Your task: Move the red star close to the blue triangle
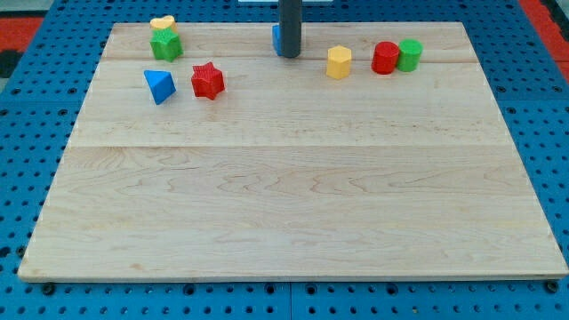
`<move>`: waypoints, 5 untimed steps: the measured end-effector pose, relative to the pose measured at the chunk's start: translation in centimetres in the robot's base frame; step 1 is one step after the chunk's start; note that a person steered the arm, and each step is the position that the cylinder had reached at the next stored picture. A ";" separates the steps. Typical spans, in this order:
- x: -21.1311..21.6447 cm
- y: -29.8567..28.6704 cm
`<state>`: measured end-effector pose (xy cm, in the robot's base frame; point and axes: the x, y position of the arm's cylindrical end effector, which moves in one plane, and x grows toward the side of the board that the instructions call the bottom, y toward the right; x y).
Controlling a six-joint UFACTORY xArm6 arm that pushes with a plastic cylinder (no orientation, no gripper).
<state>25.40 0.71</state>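
The red star [207,80] lies on the wooden board [293,196] at the upper left. The blue triangle [160,86] lies just to its left, a small gap between them. My rod comes down at the view's top centre; my tip [290,54] rests on the board, well to the right of the red star. A blue block [276,38] sits right behind the rod, mostly hidden by it.
A yellow heart [162,24] and a green star [165,44] sit together at the top left. A yellow hexagon [339,62], a red cylinder [385,58] and a green cylinder [409,54] stand at the top right. Blue pegboard surrounds the board.
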 end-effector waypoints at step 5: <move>7.2 -6.6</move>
